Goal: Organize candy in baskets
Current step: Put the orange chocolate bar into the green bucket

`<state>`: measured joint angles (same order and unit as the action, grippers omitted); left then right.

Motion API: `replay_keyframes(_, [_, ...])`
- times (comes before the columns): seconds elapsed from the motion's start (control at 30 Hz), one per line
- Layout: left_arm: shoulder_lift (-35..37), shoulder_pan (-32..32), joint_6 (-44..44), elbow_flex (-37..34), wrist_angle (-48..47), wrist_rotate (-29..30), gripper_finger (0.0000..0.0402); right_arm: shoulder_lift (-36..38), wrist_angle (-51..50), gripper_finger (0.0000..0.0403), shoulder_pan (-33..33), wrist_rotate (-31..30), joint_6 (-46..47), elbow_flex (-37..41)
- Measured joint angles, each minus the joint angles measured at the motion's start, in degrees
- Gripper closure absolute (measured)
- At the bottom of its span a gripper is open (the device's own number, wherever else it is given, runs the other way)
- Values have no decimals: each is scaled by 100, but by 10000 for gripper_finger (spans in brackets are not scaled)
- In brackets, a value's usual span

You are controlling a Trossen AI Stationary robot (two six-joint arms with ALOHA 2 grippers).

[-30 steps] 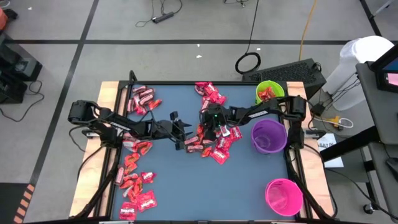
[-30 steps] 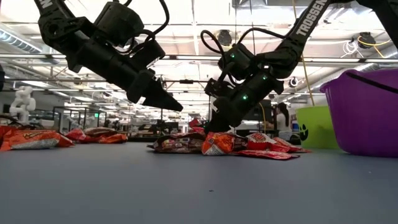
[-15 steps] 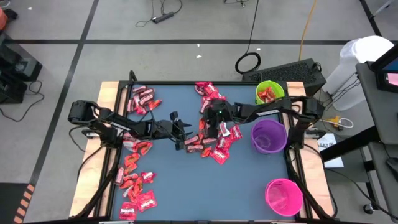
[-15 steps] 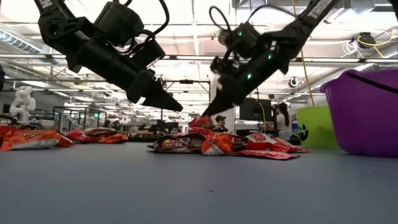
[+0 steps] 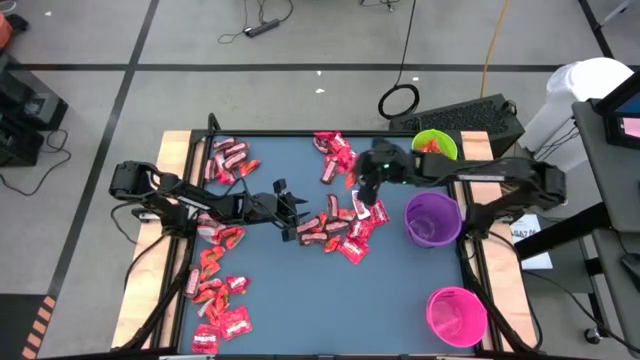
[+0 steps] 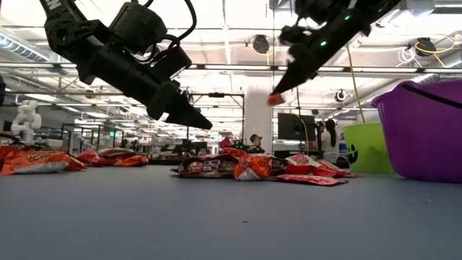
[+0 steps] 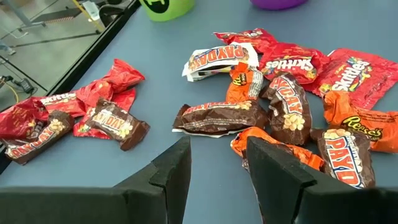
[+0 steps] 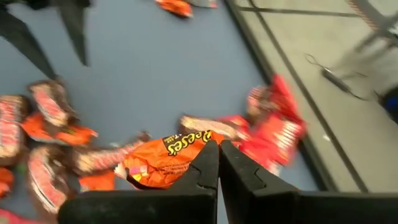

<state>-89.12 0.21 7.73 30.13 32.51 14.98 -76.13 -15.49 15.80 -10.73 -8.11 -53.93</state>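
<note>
**Orange Reese's packet pinched, lifted above the centre pile**

I am holding my right gripper [image 5: 352, 182] up in the air, just right of centre in the upper half of the high view, its fingers pressed together on an orange Reese's packet [image 8: 163, 160]. In the low view that packet [image 6: 275, 98] is hanging in the air, top centre-right of the frame, well above the pile.

My left gripper [image 5: 302, 210] is hovering left of centre in the high view, fingers spread and holding nothing, pointing at the centre pile of candy [image 5: 340, 232]. Through its wrist camera I am seeing PayDay, Skittles and Reese's packets [image 7: 286, 93] lying on the blue bench [image 5: 400, 300].

More candy is lying at the upper left [image 5: 228, 158], lower left [image 5: 215, 300] and top centre [image 5: 335, 150] of the bench. On the right side, the lime green basket [image 5: 434, 146] is sitting uppermost with red candy inside, the purple basket [image 5: 432, 219] below it, the pink basket [image 5: 456, 316] at lower right.
</note>
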Motion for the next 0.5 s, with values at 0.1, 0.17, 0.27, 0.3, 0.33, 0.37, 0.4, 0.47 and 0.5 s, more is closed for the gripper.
replay_keyframes(0.1, [0, -2, 0, 0, 2, 0, 240, 495, -635, 402, 181, -204, 80, 0])
replay_keyframes(0.17, [0, -2, 0, 0, 2, 0, 240, 810, -1009, 402, 330, -319, 132, 0])
replay_keyframes(0.27, [0, -2, 0, 0, 4, 0, 240, 1230, -1504, 402, 587, -571, 142, 0])
replay_keyframes(0.3, [0, -1, -1, 0, 11, 0, 240, 1355, -1658, 402, 690, -673, 143, 0])
replay_keyframes(0.33, [0, 0, 0, 0, 16, 0, 240, 1472, -1801, 402, 797, -770, 143, 0])
replay_keyframes(0.37, [0, -1, 0, 0, 20, 0, 240, 1582, -1932, 402, 913, -838, 143, 0])
replay_keyframes(0.4, [0, 0, -2, 0, 19, 0, 240, 1691, -2061, 402, 1036, -874, 143, 0])
replay_keyframes(0.47, [0, 0, -1, 0, 18, 0, 240, 1875, -2310, 402, 1292, -874, 101, 0])
replay_keyframes(0.5, [0, 0, 0, 0, 18, 0, 240, 1952, -2421, 402, 1430, -878, 51, 0])
